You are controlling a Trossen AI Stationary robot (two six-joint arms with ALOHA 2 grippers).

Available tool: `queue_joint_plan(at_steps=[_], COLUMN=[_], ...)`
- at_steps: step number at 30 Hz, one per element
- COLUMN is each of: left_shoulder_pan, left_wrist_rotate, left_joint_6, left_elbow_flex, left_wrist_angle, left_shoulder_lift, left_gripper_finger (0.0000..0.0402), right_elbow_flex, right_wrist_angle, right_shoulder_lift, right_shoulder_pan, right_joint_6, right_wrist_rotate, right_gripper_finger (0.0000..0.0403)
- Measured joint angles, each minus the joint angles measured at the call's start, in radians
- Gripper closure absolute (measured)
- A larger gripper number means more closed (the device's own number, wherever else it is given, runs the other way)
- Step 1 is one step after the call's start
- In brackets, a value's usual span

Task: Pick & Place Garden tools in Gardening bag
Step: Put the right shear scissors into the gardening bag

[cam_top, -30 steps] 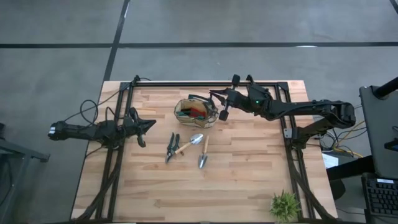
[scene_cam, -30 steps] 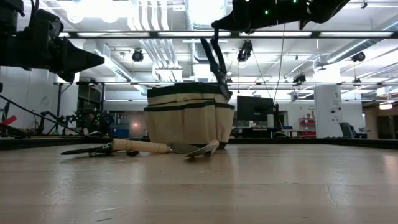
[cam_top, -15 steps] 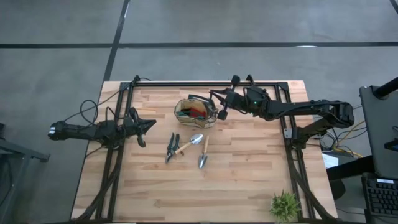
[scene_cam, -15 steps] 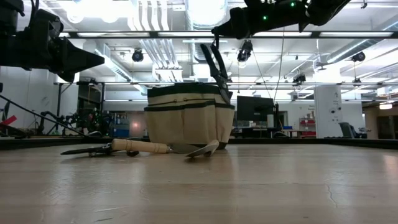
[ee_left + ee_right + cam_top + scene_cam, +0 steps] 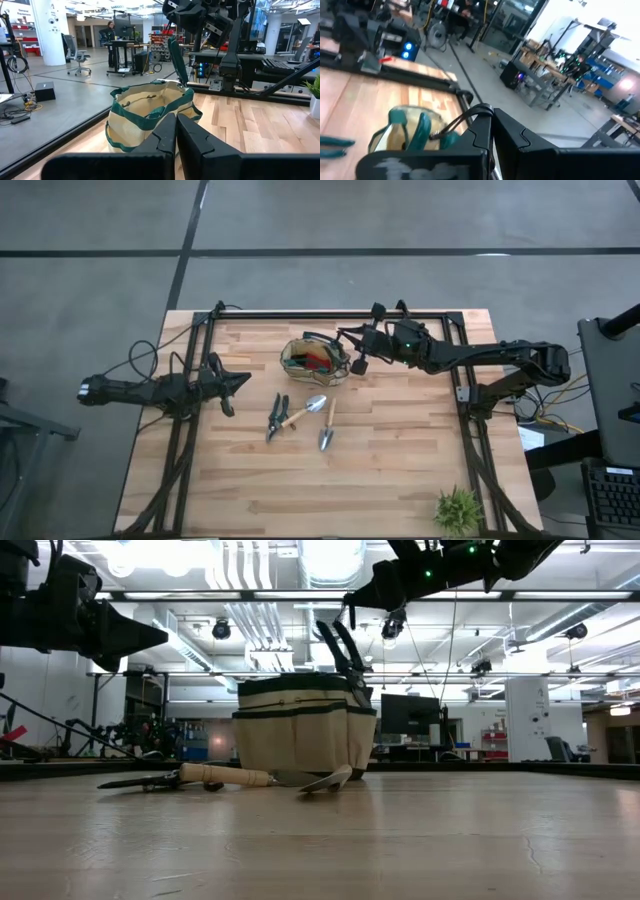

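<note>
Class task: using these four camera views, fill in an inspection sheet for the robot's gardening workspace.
Surface: wooden table, inside a dark frame.
Job's things: gardening bag upright, red item inside; one pair of shears stands in the bag; second shears and two trowels lie on the table.
Clutter: small green plant at a table corner.
Grippers: left tool shut, off to the bag's side; right tool above the bag.
Cables: loop on the left arm; bundle by the right base.
Surroundings: open lab; person at a far desk.
</note>
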Motion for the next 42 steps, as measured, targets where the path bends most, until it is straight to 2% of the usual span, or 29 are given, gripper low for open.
queue_joint_plan(at_steps=[8, 13, 19, 32, 34, 38, 42], left_shoulder_pan=[0.000, 0.000, 0.000, 0.000, 0.000, 0.000, 0.000], left_wrist_rotate=[0.000, 0.000, 0.000, 0.000, 0.000, 0.000, 0.000], left_joint_6=[0.000, 0.000, 0.000, 0.000, 0.000, 0.000, 0.000], left_elbow_flex=[0.000, 0.000, 0.000, 0.000, 0.000, 0.000, 0.000], left_wrist_angle=[0.000, 0.000, 0.000, 0.000, 0.000, 0.000, 0.000], left_shoulder_lift=[0.000, 0.000, 0.000, 0.000, 0.000, 0.000, 0.000], left_gripper_finger=[0.0385, 0.0384, 0.0385, 0.0384, 0.0383, 0.0385, 0.0384], right_elbow_flex=[0.000, 0.000, 0.000, 0.000, 0.000, 0.000, 0.000], right_wrist_angle=[-0.171, -0.286, -0.455, -0.594, -0.600, -0.598, -0.591], right_shoulder_lift=[-0.071, -0.157, -0.234, -0.168, -0.153, -0.143, -0.145], right_shoulder_pan=[0.033, 0.062, 0.062, 0.060, 0.060, 0.036, -0.020], right_joint_6=[0.015, 0.017, 0.081, 0.093, 0.093, 0.084, 0.090], right_wrist_rotate=[0.007, 0.093, 0.101, 0.067, 0.098, 0.247, 0.270], right_gripper_finger=[0.0394, 0.0394, 0.0394, 0.0394, 0.0394, 0.0394, 0.0394])
